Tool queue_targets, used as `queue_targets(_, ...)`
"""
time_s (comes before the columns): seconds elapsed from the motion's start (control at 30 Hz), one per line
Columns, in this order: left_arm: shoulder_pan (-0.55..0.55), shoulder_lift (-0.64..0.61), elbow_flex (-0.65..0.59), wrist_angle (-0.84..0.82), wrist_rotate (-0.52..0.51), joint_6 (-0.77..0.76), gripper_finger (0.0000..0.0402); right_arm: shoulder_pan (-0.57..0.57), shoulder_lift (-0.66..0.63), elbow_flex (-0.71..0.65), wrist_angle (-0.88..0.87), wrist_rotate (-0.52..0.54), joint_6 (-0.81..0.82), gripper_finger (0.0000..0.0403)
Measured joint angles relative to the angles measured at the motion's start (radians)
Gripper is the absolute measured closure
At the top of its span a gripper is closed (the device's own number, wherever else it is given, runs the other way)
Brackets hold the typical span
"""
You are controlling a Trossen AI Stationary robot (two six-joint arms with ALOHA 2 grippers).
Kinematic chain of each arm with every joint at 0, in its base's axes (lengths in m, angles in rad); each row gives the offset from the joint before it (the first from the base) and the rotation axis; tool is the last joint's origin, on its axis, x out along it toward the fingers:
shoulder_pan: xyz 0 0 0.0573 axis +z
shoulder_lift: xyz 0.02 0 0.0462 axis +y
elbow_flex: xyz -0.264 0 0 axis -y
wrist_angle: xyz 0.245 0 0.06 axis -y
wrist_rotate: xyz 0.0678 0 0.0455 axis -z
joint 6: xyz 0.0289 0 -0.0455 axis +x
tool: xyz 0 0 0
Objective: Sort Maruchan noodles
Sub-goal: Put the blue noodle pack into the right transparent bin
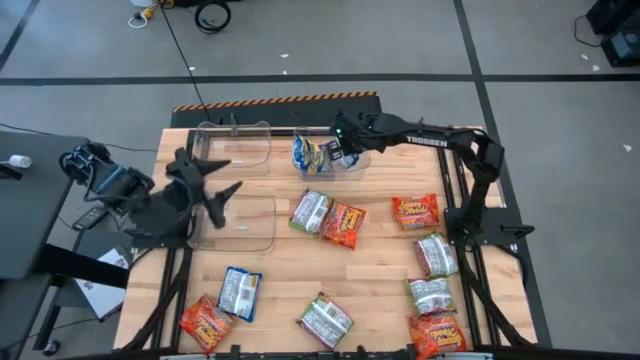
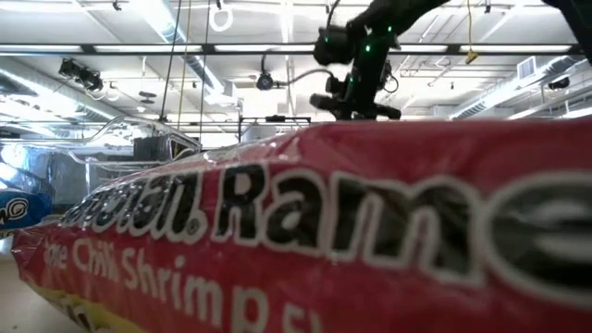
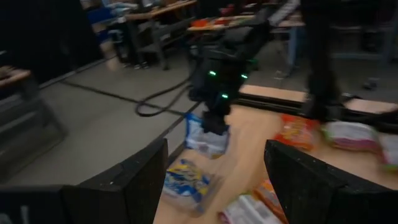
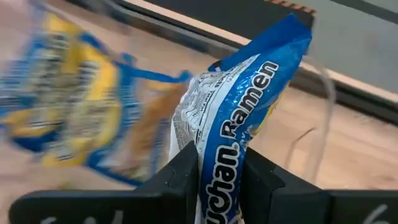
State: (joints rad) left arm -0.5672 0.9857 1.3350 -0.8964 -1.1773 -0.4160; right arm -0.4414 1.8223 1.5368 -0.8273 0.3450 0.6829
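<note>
I'm working over a pale wooden table [image 1: 350,270] on a grey concrete floor [image 1: 400,40], with ceiling lights and pipework showing behind. Crinkly flat noodle packets lie scattered: orange-red ones [image 1: 415,211], green-and-white ones [image 1: 434,254], a blue one [image 1: 239,292]. My right gripper [image 1: 332,152] is clenched on a blue-and-yellow packet [image 4: 233,118] over the clear plastic bin [image 1: 345,160] at the far edge, beside another blue packet [image 1: 304,153]. My left gripper [image 1: 215,185] hangs released above a second clear bin [image 1: 250,222].
</note>
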Motion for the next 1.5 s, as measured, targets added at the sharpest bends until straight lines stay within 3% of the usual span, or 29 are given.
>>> queue_targets(0.3, 0.385, 0.013, 0.000, 0.032, 0.260, 0.027, 0.0130, -0.107, 0.083, -0.001, -0.083, -0.060, -0.031, 0.0302)
queue_targets(0.5, 0.548, 0.029, 0.001, 0.125, 0.341, 0.083, 0.0130, -0.119, 0.127, -0.001, -0.091, -0.130, -0.014, 0.0283)
queue_targets(0.7, 0.622, 0.042, 0.001, 0.188, 0.420, 0.157, 0.0130, -0.107, 0.079, -0.001, -0.111, -0.075, -0.018, 0.0261)
queue_targets(0.87, 0.675, 0.042, 0.001, 0.189, 0.423, 0.218, 0.0130, -0.074, -0.006, -0.001, -0.135, -0.025, -0.014, 0.0251)
queue_targets(1.03, 0.698, 0.040, 0.001, 0.171, 0.424, 0.229, 0.0130, 0.000, -0.062, 0.000, 0.130, -0.115, -0.061, 0.0251)
queue_targets(1.17, 0.702, 0.040, 0.001, 0.151, 0.465, 0.222, 0.0130, 0.060, -0.024, 0.001, 0.314, -0.166, 0.008, 0.0251)
queue_targets(1.33, 0.701, 0.040, 0.001, 0.131, 0.504, 0.194, 0.0130, 0.092, 0.079, -0.001, 0.333, -0.130, 0.093, 0.0240)
queue_targets(1.5, 0.701, 0.040, 0.001, 0.096, 0.548, 0.191, 0.0130, 0.083, 0.167, -0.001, 0.367, -0.187, 0.148, 0.0211)
